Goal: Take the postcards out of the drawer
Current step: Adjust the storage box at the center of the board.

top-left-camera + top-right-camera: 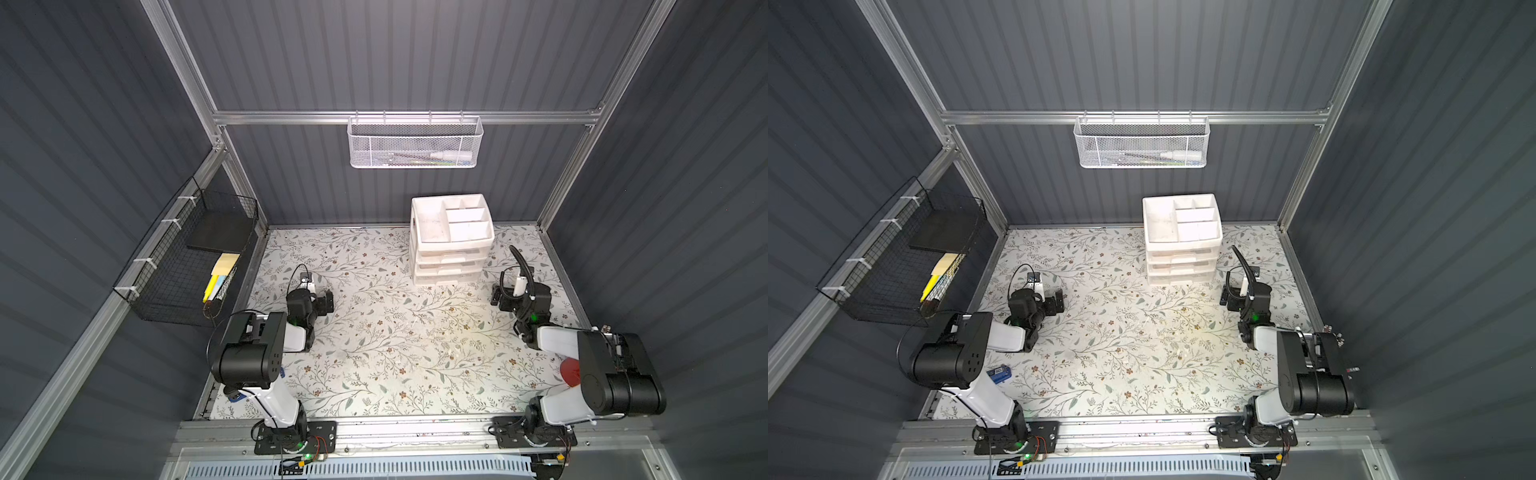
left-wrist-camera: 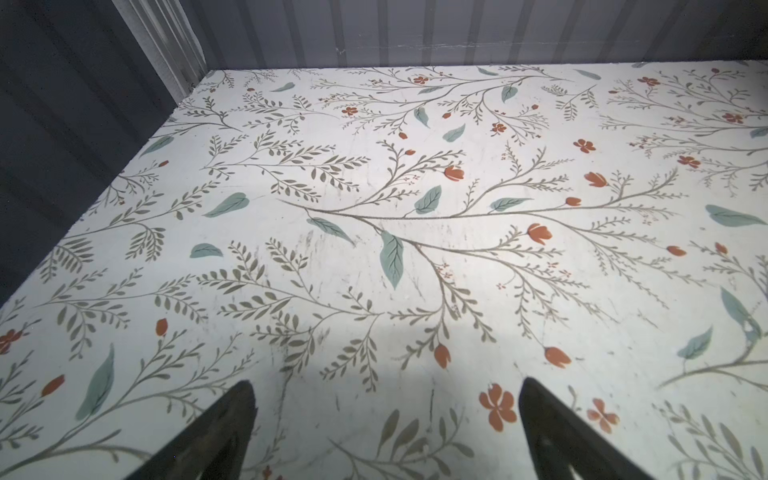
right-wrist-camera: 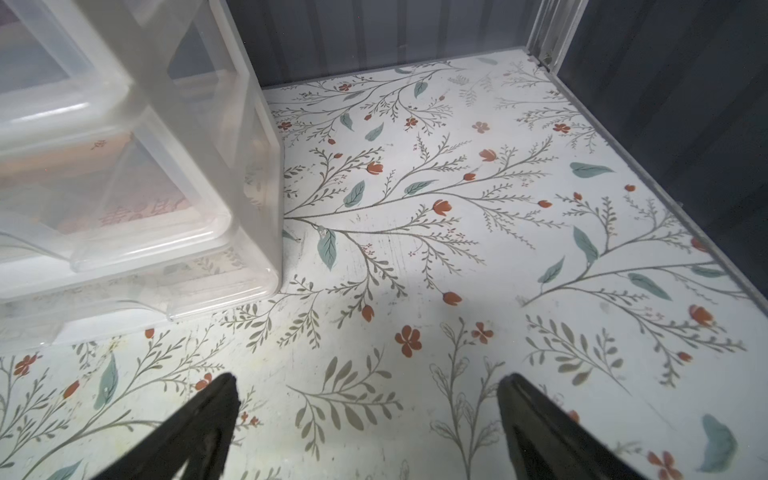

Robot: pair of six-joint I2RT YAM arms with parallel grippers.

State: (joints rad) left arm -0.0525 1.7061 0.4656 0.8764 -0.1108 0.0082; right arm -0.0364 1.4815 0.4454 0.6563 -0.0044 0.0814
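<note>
Both your pincers are released and carry nothing. Your left gripper (image 2: 385, 384) has its dark fingers spread wide, low over the bare floral table (image 2: 415, 249) on the left side of the work area. Your right gripper (image 3: 366, 378) is spread just as wide, also low over the table. It sits near the front right corner of the white drawer unit (image 1: 451, 257) but apart from it.

That unit stands toward the back of the table, right of centre, close to the rear wall. In both top views its three drawers look pushed in, and its open top tray is split into compartments. The postcards (image 3: 141, 212) are inside it. The right wrist view shows pale pink card faces with reddish lettering, dim through the translucent plastic of the drawer above the lowest one. How many cards lie there you cannot tell.

Off to your left a black wire basket (image 1: 195, 266) hangs on the side wall with yellow pads (image 1: 220, 274) in it. Farthest back, a white mesh basket (image 1: 415, 143) hangs from the rear rail.
</note>
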